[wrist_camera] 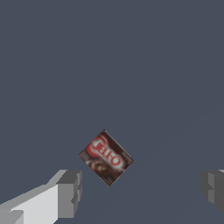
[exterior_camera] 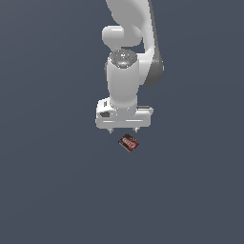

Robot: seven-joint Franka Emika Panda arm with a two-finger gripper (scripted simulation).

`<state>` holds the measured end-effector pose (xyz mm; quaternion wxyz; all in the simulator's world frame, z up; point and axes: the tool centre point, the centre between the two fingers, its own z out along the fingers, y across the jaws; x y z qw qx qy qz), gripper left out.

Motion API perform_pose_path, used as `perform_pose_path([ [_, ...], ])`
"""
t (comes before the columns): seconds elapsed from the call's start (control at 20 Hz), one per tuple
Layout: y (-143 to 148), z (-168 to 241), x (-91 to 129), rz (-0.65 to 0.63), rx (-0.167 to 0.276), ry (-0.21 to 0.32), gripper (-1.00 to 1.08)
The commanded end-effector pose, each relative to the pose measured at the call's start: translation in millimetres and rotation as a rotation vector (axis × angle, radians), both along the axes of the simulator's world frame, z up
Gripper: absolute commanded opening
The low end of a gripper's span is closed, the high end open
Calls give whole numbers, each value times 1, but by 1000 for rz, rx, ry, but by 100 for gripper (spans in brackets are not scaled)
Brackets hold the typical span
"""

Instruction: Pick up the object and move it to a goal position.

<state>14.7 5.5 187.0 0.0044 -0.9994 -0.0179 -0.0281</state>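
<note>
The object (exterior_camera: 129,142) is a small flat dark brown box with a red-and-white label, lying turned at an angle on the grey surface. My gripper (exterior_camera: 123,129) hangs just above and slightly behind it, open, with only its short fingertips (exterior_camera: 110,129) showing below the white hand. In the wrist view the object (wrist_camera: 106,158) lies between and a little ahead of my two grey fingers (wrist_camera: 69,193), and the gripper (wrist_camera: 142,190) holds nothing. The fingers stand wide apart and do not touch the box.
The white arm (exterior_camera: 125,62) rises from the hand toward the exterior view's top. A plain dark grey surface (exterior_camera: 47,181) spreads all around.
</note>
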Motion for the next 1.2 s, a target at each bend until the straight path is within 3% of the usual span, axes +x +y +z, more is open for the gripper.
perform_pose_path([
  [0.0,-1,-2,-1,4,-5,3,100],
  [0.6,2,-14,-3,79,-12,8,100],
  [1.15,11,-55,-14,341,-29,26,100],
])
